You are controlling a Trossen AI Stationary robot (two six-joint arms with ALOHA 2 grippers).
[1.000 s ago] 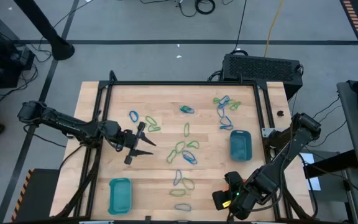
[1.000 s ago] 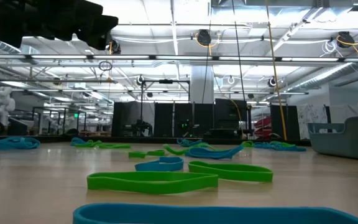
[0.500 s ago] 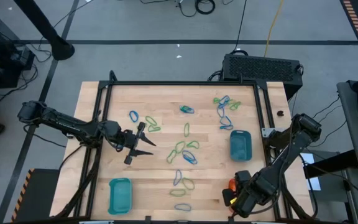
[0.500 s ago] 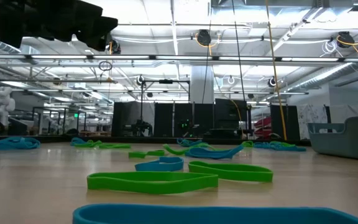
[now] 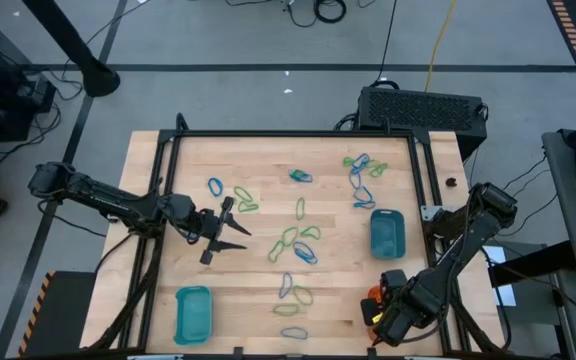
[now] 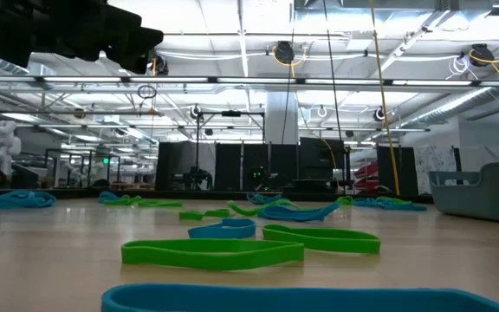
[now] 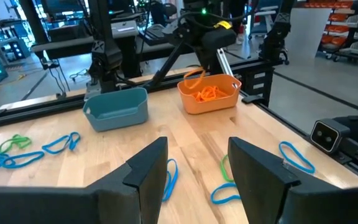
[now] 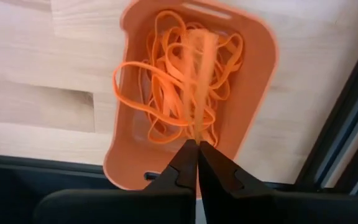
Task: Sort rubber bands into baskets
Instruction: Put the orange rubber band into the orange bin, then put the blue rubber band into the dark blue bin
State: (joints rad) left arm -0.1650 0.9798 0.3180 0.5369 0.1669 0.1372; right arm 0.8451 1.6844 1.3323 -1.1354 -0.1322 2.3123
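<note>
Reaching in from the table's left edge, low and nearly level over the wood: the left arm, with the left gripper [image 5: 224,232] hovering above bare boards left of the middle, fingers [image 7: 148,171] spread apart and holding nothing. Near the front left corner, a teal basket [image 5: 193,313], seemingly empty from above. Across the middle, from left of centre to the back right: scattered rubber bands [image 5: 295,240], green and blue loops, some alone, some tangled in small clumps, all lying flat on the table [image 5: 258,165]. Pale butcher-block planks, framed by black rails. Toward the right edge, a second teal basket [image 5: 387,235], standing lengthwise. At the front right corner, folded down steeply from its mount beside the table: the right arm, with the right gripper [image 8: 197,149] poised above the orange basket [image 8: 260,93], fingertips pressed together on an orange band [image 8: 199,74] that dangles down toward the basket. Inside that basket, a loose heap of orange loops; mostly hidden under the arm from above. Beyond the table's back edge, a black box [image 5: 423,108] on grey floor, with cables trailing. Seen level across the tabletop: a wide workshop with ceiling lights, dark racks and hanging cords.
</note>
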